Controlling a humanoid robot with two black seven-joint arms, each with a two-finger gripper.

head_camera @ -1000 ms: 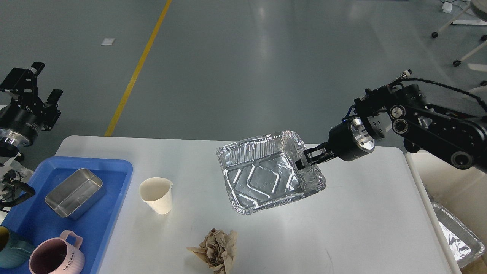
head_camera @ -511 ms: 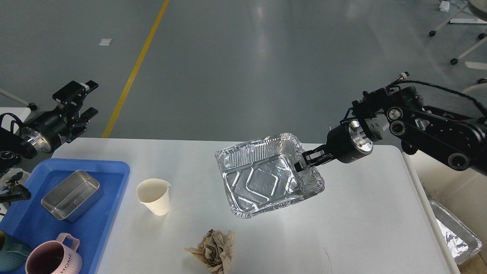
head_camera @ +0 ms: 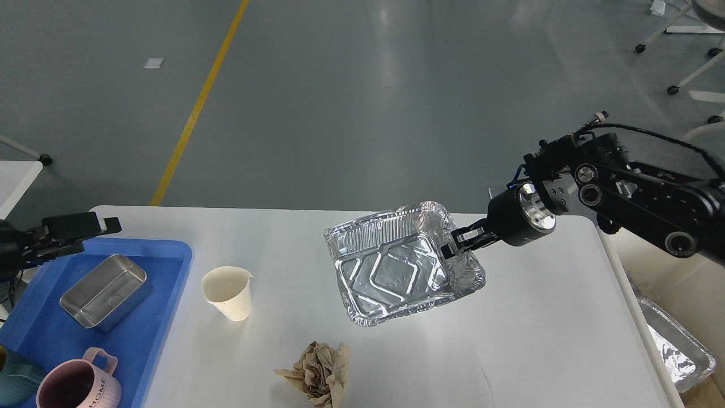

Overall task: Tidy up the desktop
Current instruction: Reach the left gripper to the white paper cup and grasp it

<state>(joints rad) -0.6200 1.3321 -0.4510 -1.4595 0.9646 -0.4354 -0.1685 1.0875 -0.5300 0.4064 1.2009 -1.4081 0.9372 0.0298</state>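
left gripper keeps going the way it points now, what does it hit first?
Likely nothing soon. The left gripper points right, across the far edge of the desktop, above the blue tray. The paper cup sits nearer the camera, though depth is unclear.

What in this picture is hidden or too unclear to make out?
All in the head view:
- left claw: seen edge-on and dark, so open or shut is unclear.
- foil tray: the right claw covers part of its rim where it grips.
- second foil tray: cut off by the desktop edge.
- pink mug and teal cup: cropped by the picture's edge.
- steel tin: any marking is too small.
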